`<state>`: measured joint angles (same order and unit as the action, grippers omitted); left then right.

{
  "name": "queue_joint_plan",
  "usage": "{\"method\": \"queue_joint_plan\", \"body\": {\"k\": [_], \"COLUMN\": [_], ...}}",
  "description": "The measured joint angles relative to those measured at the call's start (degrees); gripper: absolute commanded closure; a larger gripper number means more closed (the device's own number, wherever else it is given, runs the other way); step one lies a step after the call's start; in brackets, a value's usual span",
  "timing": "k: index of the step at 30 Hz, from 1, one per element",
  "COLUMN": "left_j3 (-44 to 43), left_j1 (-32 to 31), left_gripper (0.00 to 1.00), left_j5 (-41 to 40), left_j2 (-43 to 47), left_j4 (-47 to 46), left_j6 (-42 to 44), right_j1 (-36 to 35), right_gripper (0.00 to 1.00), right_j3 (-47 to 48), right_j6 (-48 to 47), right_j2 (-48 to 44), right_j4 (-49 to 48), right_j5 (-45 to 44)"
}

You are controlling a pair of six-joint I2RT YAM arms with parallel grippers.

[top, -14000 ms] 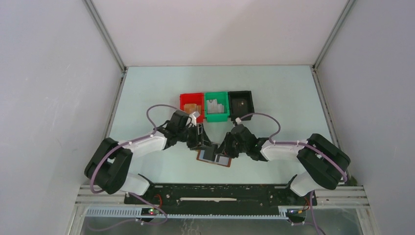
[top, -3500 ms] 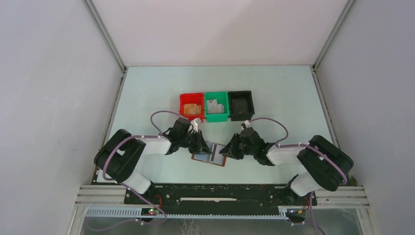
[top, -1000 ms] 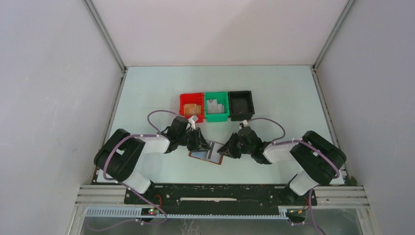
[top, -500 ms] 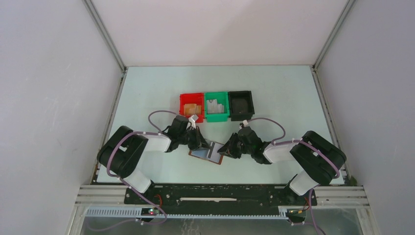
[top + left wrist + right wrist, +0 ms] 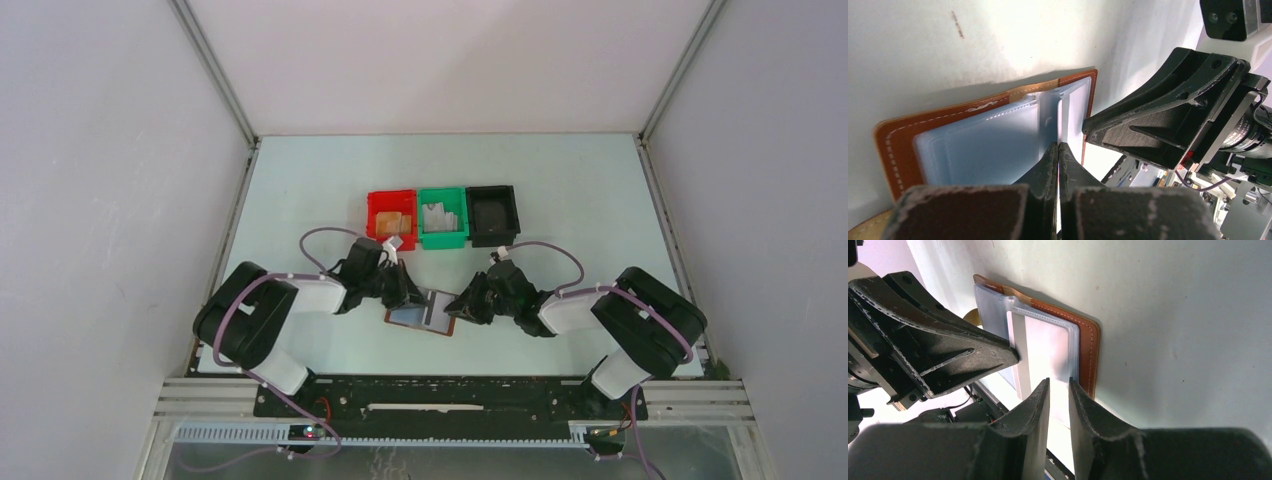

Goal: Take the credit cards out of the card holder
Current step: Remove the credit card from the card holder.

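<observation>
Card holders: one, open (image 5: 421, 312), in front of the green bin.
Bins: three; red (image 5: 391, 219), green (image 5: 442, 216), black (image 5: 493, 214).
Robot arms: two, one either side of the card holder.
Table: one (image 5: 570, 190).

Card holder (image 5: 420, 314) lies before three bins (image 5: 443, 217).

The brown leather card holder (image 5: 421, 312) lies open and flat on the table, blue-grey inner sleeves upward.
</observation>
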<state>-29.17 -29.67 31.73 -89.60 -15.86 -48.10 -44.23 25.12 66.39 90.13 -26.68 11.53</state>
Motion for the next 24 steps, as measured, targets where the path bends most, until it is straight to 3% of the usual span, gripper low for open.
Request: {"method": "queue_joint_plan", "body": {"k": [15, 21, 24], "left_j3": [2.69, 3.34, 3.65], "left_j1": [1.88, 2.21, 2.23], "left_gripper": [1.0, 0.88, 0.87], "left_j5": [0.48, 0.76, 1.79], "left_j2": [2.21, 3.32, 3.3], "left_j4": [-0.68, -0.42, -0.76], "left_j6": [0.02, 0.09, 0.04], "right_j1": [0.33, 0.37, 0.37], "right_gripper": [0.7, 0.71, 0.71], "right_j3": [-0.07, -0.07, -0.07], "right_j6": [0.02, 0.0, 0.0], "right_j2": [0.35, 0.37, 0.37], "right_j4": [-0.42, -0.44, -0.44], "right_j5": [0.42, 0.44, 0.52]}}
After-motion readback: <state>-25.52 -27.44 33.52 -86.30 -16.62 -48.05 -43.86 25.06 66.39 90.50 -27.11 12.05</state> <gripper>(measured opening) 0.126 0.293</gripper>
